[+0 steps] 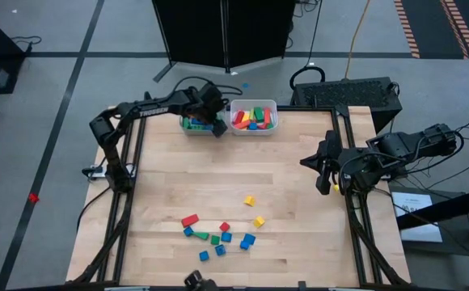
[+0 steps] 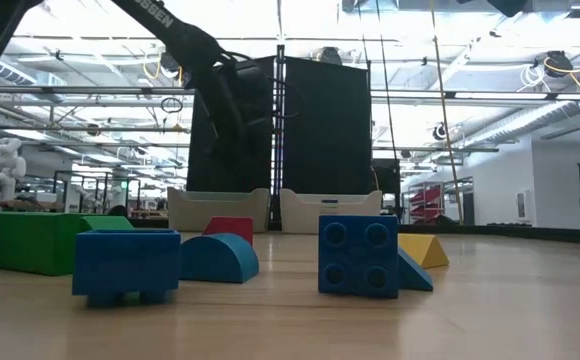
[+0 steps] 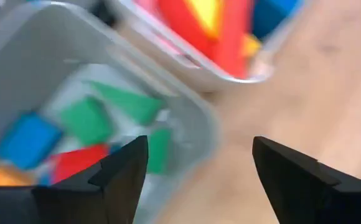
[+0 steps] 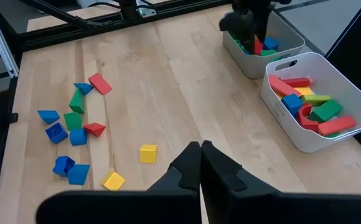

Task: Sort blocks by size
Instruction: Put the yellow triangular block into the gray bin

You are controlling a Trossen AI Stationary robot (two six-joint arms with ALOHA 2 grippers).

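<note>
Two pale bins stand side by side at the table's far edge. The left bin holds green, blue, red and orange blocks. The right bin holds longer red, yellow, green and blue blocks. My left gripper hangs open over the left bin's right end, with nothing between its fingers. Several loose blocks lie near the table's front edge, with two yellow ones slightly apart. My right gripper hovers shut over the table's right side, holding nothing.
Bare wooden tabletop lies between the bins and the loose blocks. In the low view, a blue studded block and a green block stand close to the camera. Black frame rails run along the table's left and right sides.
</note>
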